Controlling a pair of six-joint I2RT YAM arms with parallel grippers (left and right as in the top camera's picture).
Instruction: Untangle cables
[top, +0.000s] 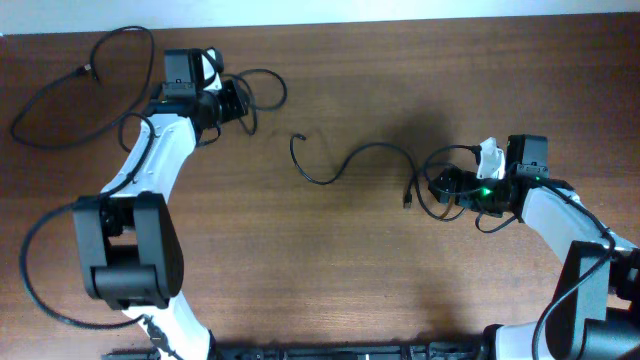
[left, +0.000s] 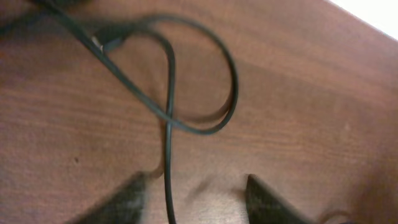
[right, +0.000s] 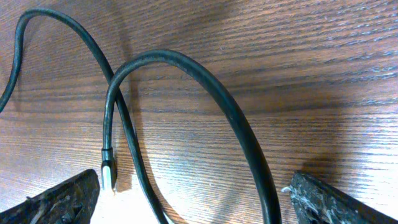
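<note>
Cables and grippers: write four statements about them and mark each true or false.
1. The right gripper is open, a cable arching between its fingers. True.
2. The left gripper is clamped shut on a plug. False: its fingers stand apart, a looped cable running between them.
3. All cables sit in one tight knot. False: the middle cable lies as a loose, open curve.
4. The table is brown wood grain. True.

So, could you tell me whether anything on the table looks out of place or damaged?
Nothing looks damaged. The one oddity: the cable at the left gripper crosses over itself in a loop.
</note>
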